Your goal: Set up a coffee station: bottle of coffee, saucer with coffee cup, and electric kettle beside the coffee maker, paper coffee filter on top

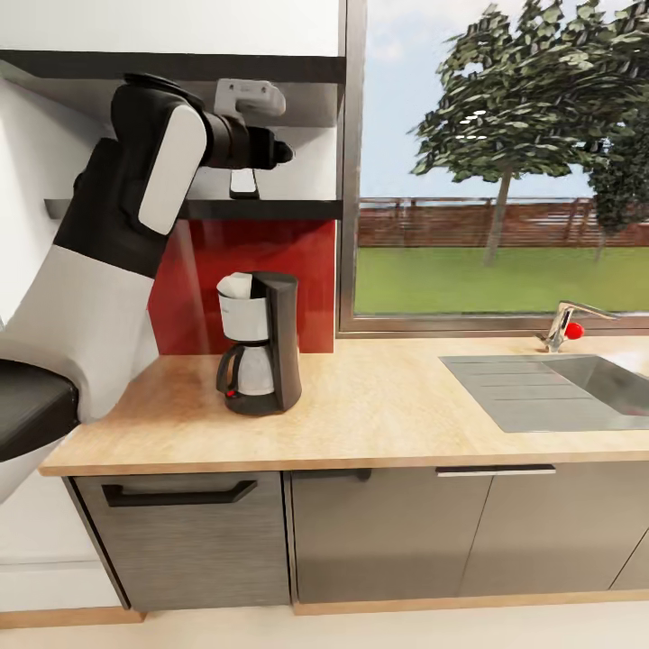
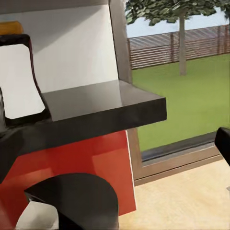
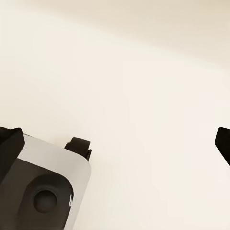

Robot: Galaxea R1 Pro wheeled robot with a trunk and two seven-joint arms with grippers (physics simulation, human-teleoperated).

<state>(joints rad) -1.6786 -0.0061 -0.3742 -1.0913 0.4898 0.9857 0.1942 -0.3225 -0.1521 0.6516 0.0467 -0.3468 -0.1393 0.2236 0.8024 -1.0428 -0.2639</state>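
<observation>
L arm [image 1: 135, 171] is raised to the dark wall shelf [image 1: 261, 209] above the table's back-left end. L gripper [image 2: 115, 139] has its jaws spread wide; one fingertip [image 2: 223, 143] sits far off to one side. The bottle of coffee [image 2: 20, 79], w/ white label and yellow cap, stands between them on the shelf; can't tell if anything touches it. Below, the coffee maker [image 1: 260, 342] stands near the table's [image 1: 379, 406] back-left corner, w/ the white paper coffee filter [image 1: 236, 285] on top. Sink [image 1: 559, 388] sits toward the right end. R gripper [image 3: 120, 143]: jaws spread apart, holding nothing, facing a plain cream surface.
</observation>
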